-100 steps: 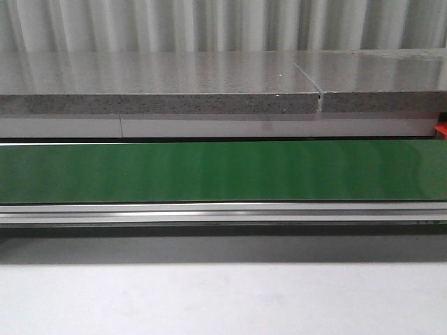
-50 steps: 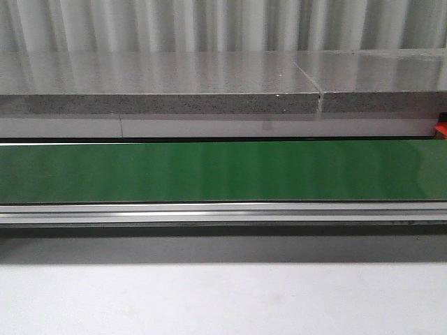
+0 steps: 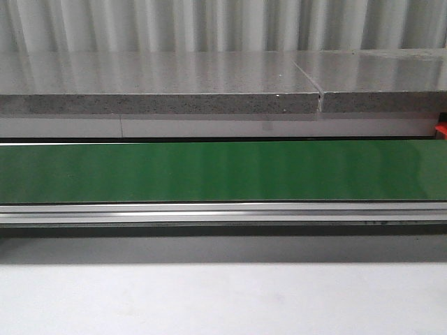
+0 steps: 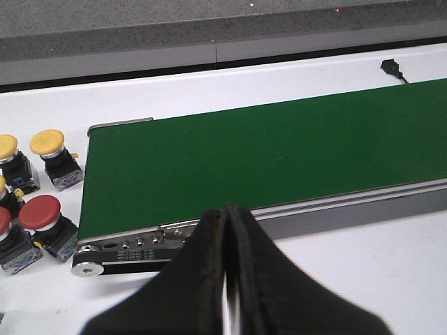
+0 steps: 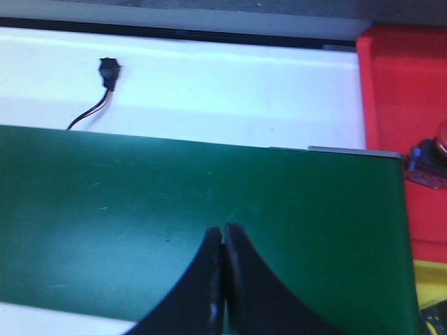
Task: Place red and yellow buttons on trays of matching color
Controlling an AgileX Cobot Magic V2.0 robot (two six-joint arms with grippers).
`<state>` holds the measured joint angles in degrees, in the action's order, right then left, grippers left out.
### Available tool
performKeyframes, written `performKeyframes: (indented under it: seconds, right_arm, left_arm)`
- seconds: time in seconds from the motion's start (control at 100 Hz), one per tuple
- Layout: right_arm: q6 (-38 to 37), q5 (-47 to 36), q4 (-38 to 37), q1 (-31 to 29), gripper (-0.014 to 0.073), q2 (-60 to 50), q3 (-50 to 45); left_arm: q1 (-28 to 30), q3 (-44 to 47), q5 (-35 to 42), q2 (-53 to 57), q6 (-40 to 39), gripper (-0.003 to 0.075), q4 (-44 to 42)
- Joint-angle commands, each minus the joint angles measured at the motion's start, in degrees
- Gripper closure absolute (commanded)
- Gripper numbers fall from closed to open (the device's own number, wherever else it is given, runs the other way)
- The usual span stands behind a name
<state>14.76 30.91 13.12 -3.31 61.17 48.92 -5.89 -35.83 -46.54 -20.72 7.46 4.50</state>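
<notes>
At the bottom of each wrist view a claw is pressed together, empty: the left claw [image 4: 227, 279] over the white bench [image 4: 391, 265] beside the green belt [image 4: 279, 153], the right claw [image 5: 222, 286] over the belt. Red buttons [image 4: 40, 213] and yellow buttons [image 4: 47, 143] stand on the bench at the left edge of the left wrist view. A red tray [image 5: 401, 91] fills the right wrist view's upper right, holding one button [image 5: 429, 160] at the frame edge.

Left wrist view: three yellow buttons [image 4: 47, 143] and two red buttons [image 4: 40, 211], mushroom caps on dark blocks, upright on white desk [image 4: 174, 91] beside belt end; some cut off at frame edge. Right wrist view: red tray [image 5: 401, 105] beside belt's other end, holding one partly visible button [image 5: 434, 159]; yellow tray corner [image 5: 429, 289] adjoining.
</notes>
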Motion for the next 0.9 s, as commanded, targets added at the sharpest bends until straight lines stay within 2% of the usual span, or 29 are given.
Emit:
performKeyframes:
  seconds: [0.0, 0.42, 0.7, 0.89]
  right_arm:
    - [-0.4, -6.1, -1.4, 2.9, 0.0657, -3.6, -0.6]
    - [-0.4, -11.2, -2.3, 4.6, 0.0652, -19.3, -11.6]
    - [-0.4, -6.2, -2.3, 4.6, 0.0652, -35.7, -18.2]
    - [-0.4, -1.5, -2.3, 4.6, 0.0652, -42.2, -19.5]
  left_arm:
    - [-0.4, -1.6, 3.7, -0.5, 0.0, 0.0741, 0.6]
    - [-0.4, -1.6, 3.7, -0.5, 0.0, 0.0741, 0.6]
    - [-0.4, -1.6, 3.8, -0.5, 0.0, 0.0741, 0.6]
    - [-0.4, -1.6, 4.5, -0.5, 0.0, 0.0741, 0.6]
